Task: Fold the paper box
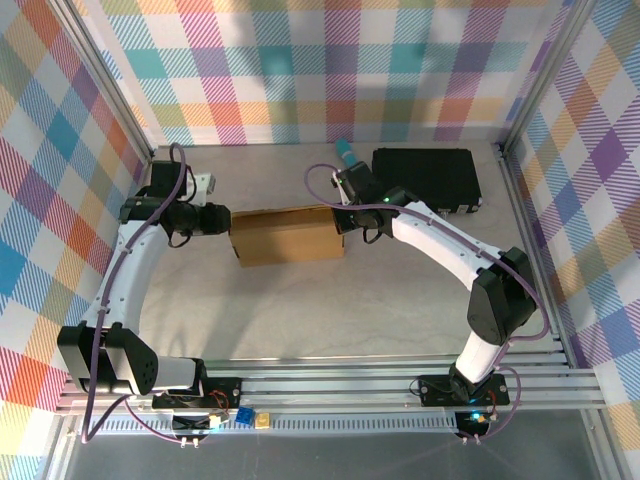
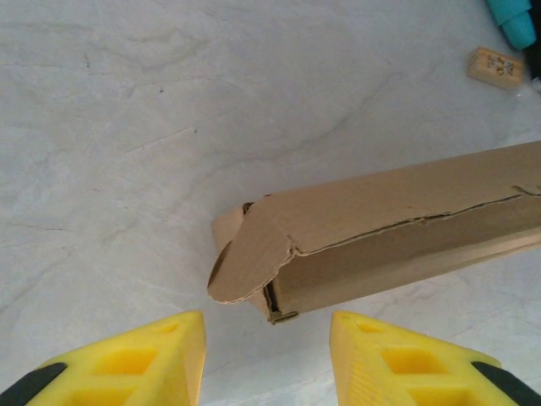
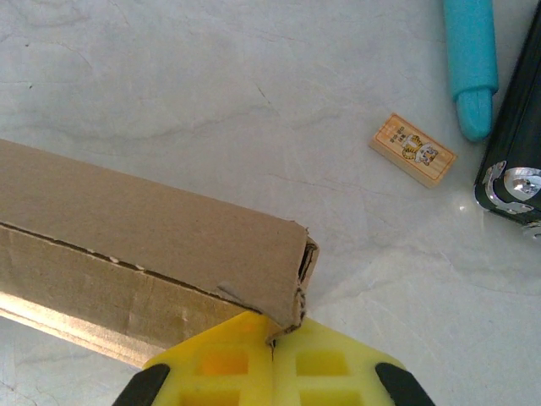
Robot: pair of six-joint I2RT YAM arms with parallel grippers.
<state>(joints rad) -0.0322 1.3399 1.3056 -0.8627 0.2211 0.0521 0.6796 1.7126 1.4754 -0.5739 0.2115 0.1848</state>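
Lying sideways in the table's (image 1: 300, 310) middle is the long brown cardboard paper box (image 1: 285, 237). Left gripper (image 2: 266, 342), partly open, faces its loose end flap (image 2: 249, 266); right gripper (image 3: 272, 342), closed tight, touches the other end.

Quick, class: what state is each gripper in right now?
Left gripper: open, holding nothing, box end just ahead.
Right gripper: closed, tips against the box corner.

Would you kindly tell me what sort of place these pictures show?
Most likely a robotics lab test cell: the left arm and right arm bolted by an aluminium rail, plaid screens walling the table, and a paper box set between them for practice.
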